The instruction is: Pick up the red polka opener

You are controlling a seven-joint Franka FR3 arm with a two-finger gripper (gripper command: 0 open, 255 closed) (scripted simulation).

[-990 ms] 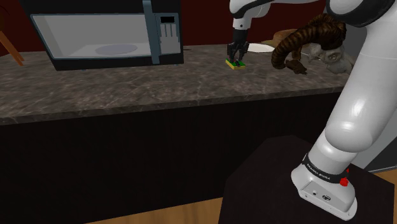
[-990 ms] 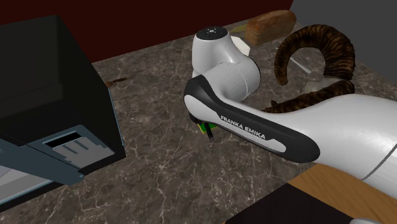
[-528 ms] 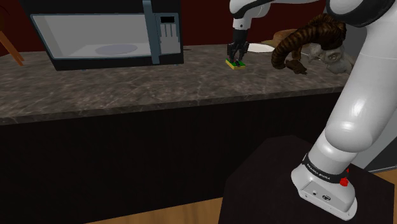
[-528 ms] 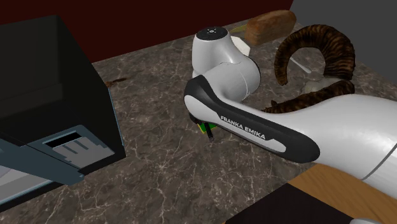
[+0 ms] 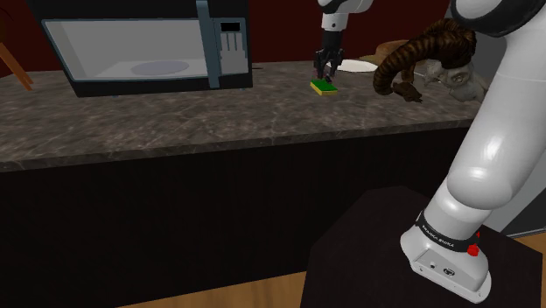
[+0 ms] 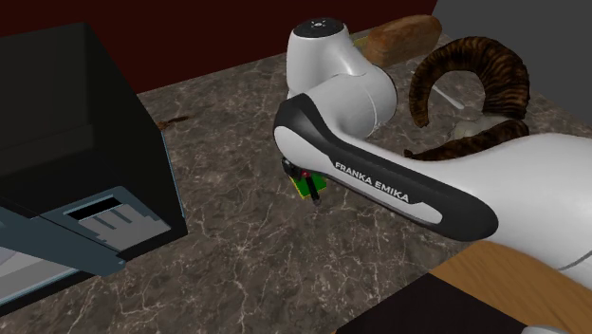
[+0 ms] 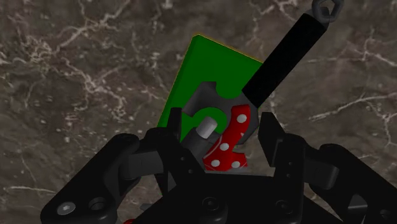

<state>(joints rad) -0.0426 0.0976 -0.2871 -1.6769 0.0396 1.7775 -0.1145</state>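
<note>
Grip: end effector (image 7: 222, 149) seems clamped on the red-dotted opener (image 7: 236, 127) (by its head, handle jutting free).
Lift: wants a straight, slow rise off the green sponge (image 7: 203, 70) on the counter (image 7: 76, 76).

The shoulder view faces the dark marbled counter (image 5: 219, 114) from low and farther off; the second exterior view and the wrist view look down on it closely.

The opener (image 7: 228, 143) sits between the fingers (image 7: 275, 145), over the sponge (image 7: 203, 70) on the counter (image 5: 219, 114).
</note>
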